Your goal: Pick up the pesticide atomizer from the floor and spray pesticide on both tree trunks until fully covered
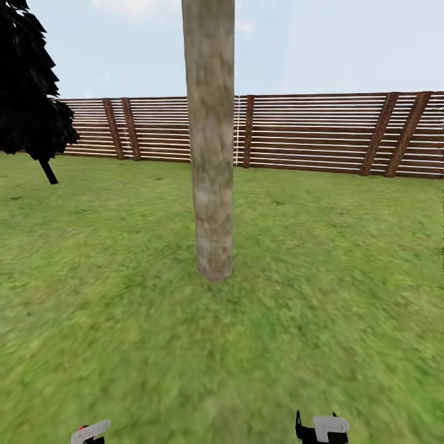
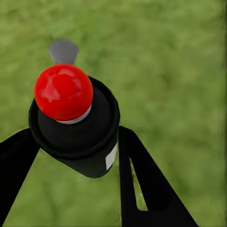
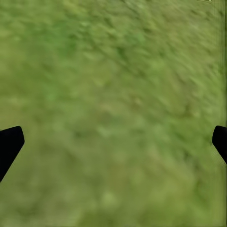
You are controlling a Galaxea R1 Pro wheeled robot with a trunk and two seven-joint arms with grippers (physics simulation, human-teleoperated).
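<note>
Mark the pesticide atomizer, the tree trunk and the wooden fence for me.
pesticide atomizer (image 2: 64, 92): left wrist view, on its red top.
tree trunk (image 1: 211, 166): head view, on the middle of the bare column.
wooden fence (image 1: 308, 132): head view, on the slats right of the trunk.

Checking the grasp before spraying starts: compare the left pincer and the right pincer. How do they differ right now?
The left pincer is shut on the pesticide atomizer, its fingers against the dark bottle; the right pincer holds nothing. The left's fingers converge on the bottle, while the right's fingers sit wide apart, open. Both hang low over the grass, facing the tree trunk.
</note>
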